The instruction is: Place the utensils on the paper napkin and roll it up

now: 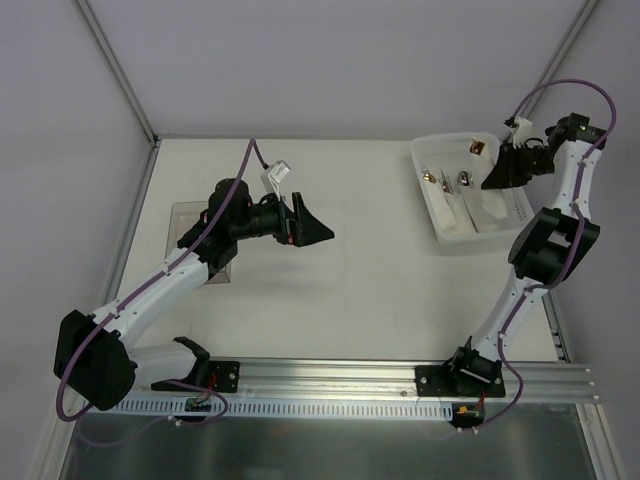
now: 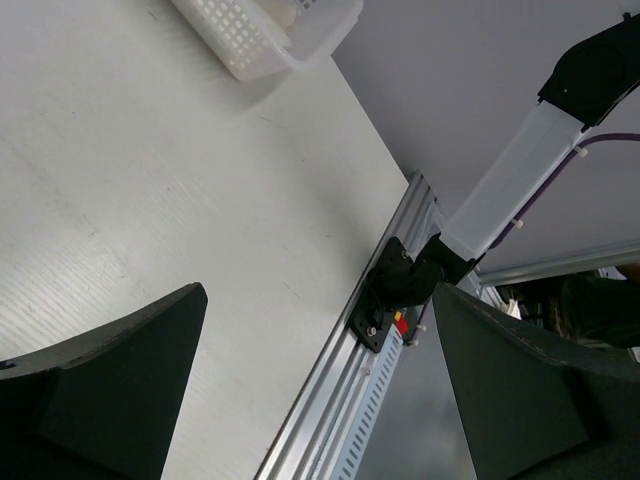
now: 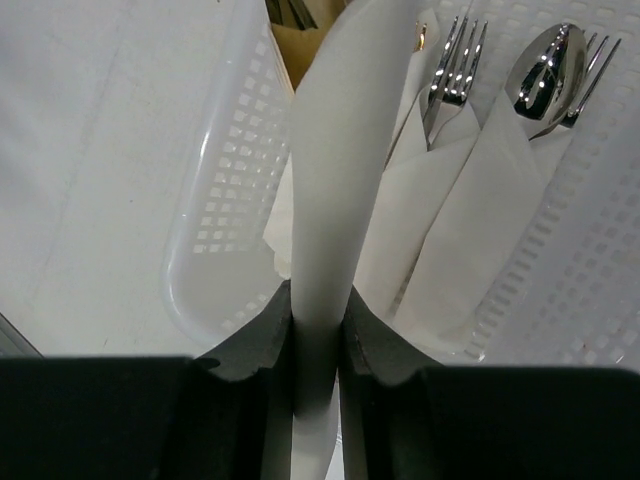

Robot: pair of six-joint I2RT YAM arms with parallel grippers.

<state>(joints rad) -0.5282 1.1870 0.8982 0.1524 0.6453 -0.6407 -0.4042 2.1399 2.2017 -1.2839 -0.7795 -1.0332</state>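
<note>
Over at the far right corner of the table (image 1: 380,290), the right gripper (image 3: 318,325) is above the white perforated basket (image 3: 215,200). Its jaws are pinched tight on a rolled-up paper napkin (image 3: 335,150), which stands between them in a long white bundle. Behind it lie the utensils: a fork (image 3: 455,60) and a spoon (image 3: 545,70), shiny silver heads poking out of folded white paper, handles hidden (there's a second fork just past the spoon, by the look of the tines). All of them are inside the basket, none out on the open tabletop.

The left gripper (image 1: 315,228) hangs above the left half of the table, about midway between the near and far edges, jaws spread wide with nothing in them. Beneath its arm, by the left edge, a pale translucent tray sits.

Now, that napkin: I'd call it a firm roll, most likely stiffened by cutlery inside. So the grip near one end looks sensible, and it wants lowering into the basket beside the other rolls. The cutlery itself is, I reckon, stiff and light, with polished heads slippery under hard pads. It's best taken across the neck or slim handle, not the bowl or tines. Those handles are buried in paper, though, so freeing one could be fiddly. Late in this task, I'd judge: cutlery rolled up, this roll going into the basket.
</note>
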